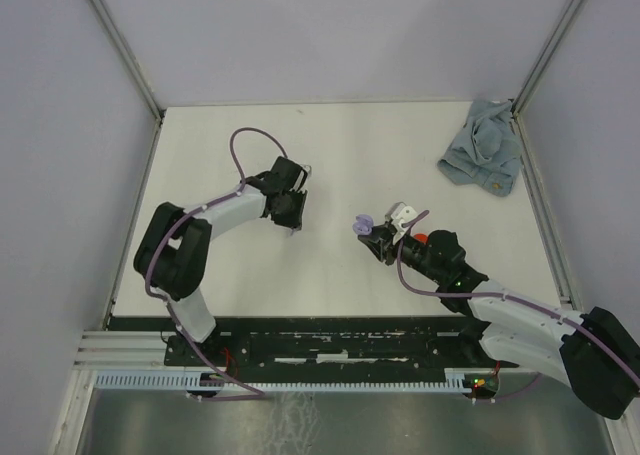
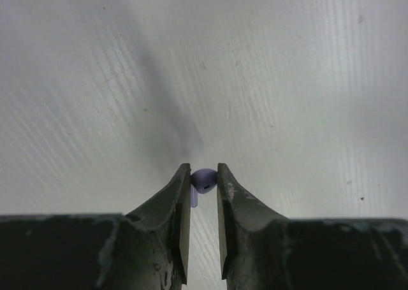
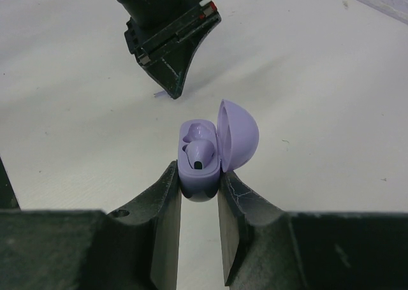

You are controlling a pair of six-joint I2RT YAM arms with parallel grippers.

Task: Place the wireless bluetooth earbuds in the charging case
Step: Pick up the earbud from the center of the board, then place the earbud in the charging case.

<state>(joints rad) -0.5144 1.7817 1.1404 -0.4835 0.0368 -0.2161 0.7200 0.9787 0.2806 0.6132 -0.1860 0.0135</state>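
Left of the charging case (image 3: 239, 134) clamped in my right gripper (image 3: 198, 173), my left gripper (image 2: 204, 170) pinches a lilac earbud (image 2: 204, 180); I'd lift slowly, aligning its stem before seating.

the left arm (image 1: 235, 210) has smooth white link shells between bulky black joint housings, with a thin purple cable (image 1: 250, 132) looping off it. the right arm (image 1: 520, 310) is built alike, with its own purple lead (image 1: 401, 262) and a small green light (image 1: 459, 285) on a black joint. the left gripper (image 3: 169, 91) has a black body with tiny red marks and a white part on top. the jaws are black wedges tapering to blunt tips, their edges scuffed pale grey.
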